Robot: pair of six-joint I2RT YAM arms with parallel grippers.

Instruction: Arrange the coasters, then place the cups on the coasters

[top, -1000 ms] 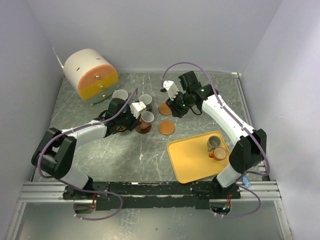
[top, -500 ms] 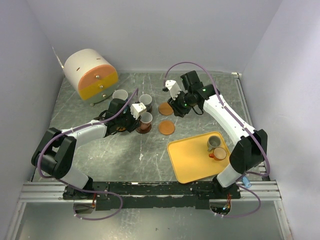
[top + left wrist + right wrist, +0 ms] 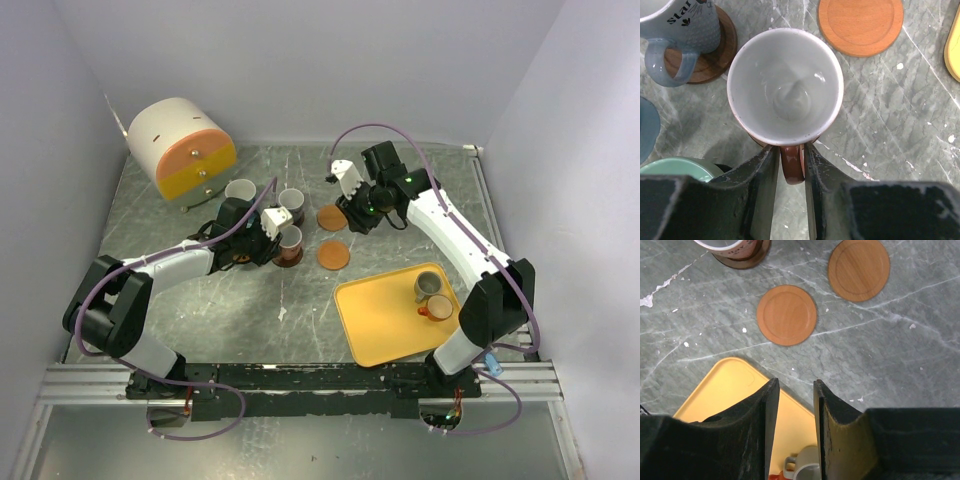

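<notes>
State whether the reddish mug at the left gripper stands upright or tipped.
Upright: the reddish mug shows its full round rim and white inside from above.

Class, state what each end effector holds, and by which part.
The left end effector straddles the handle of the reddish mug; whether it clamps it cannot be told. The right end effector holds nothing.
</notes>
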